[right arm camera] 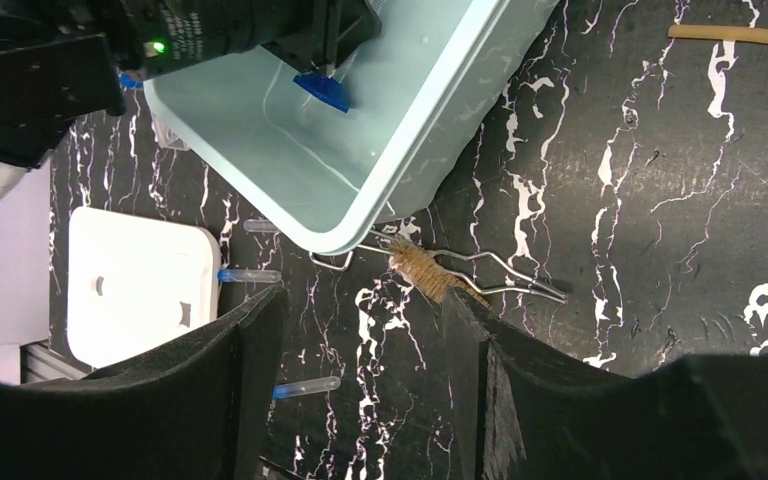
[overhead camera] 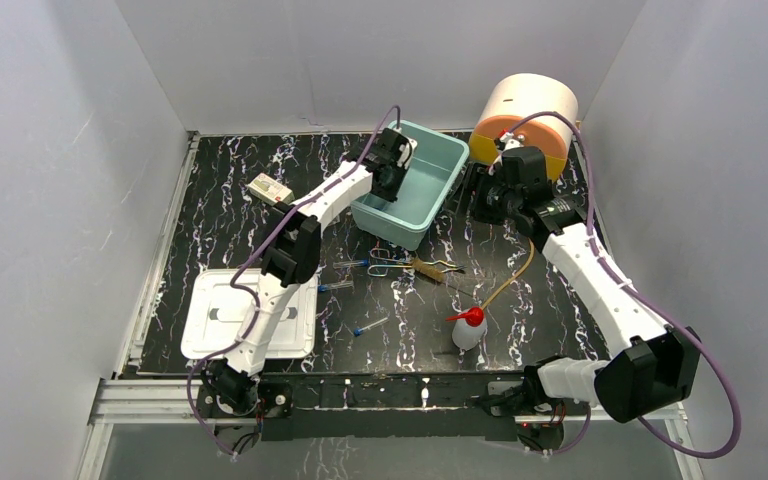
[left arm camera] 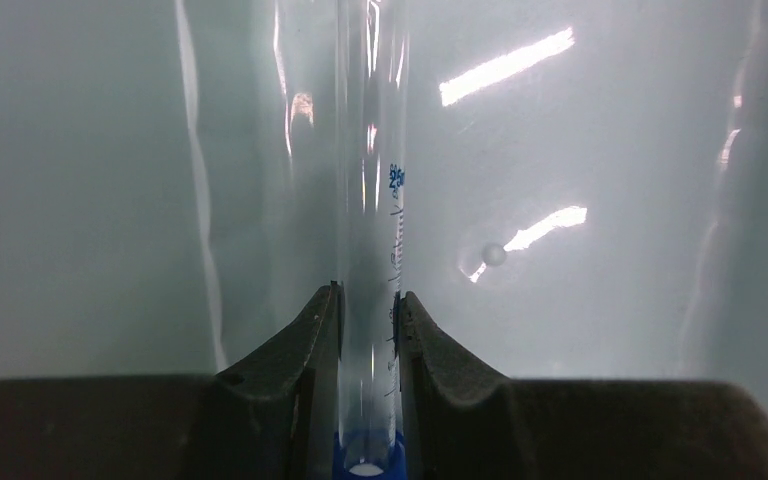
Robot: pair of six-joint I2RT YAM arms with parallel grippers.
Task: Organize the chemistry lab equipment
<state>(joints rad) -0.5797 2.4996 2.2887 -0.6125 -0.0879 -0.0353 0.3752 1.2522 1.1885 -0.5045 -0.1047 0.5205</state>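
My left gripper (left arm camera: 368, 295) (overhead camera: 396, 163) is shut on a clear graduated cylinder (left arm camera: 370, 180) with blue markings and a blue base. It holds the cylinder inside the teal bin (overhead camera: 400, 225). The right wrist view shows that blue base (right arm camera: 322, 90) low in the bin (right arm camera: 410, 170). My right gripper (right arm camera: 362, 300) (overhead camera: 482, 195) hangs open and empty above the table, right of the bin. On the table lie metal tongs (overhead camera: 392, 266) (right arm camera: 505, 280), tan tubing (overhead camera: 512, 275) (right arm camera: 740, 38), three blue-capped tubes (overhead camera: 370, 326) (overhead camera: 335, 287) and a red-nozzled wash bottle (overhead camera: 469, 328).
A white lid-like tray (overhead camera: 250, 315) (right arm camera: 135, 285) lies at the front left. An orange and white drum (overhead camera: 525, 115) stands at the back right. A small pale box (overhead camera: 270, 188) sits at the back left. A tan bristly bundle (right arm camera: 425, 270) lies across the tongs.
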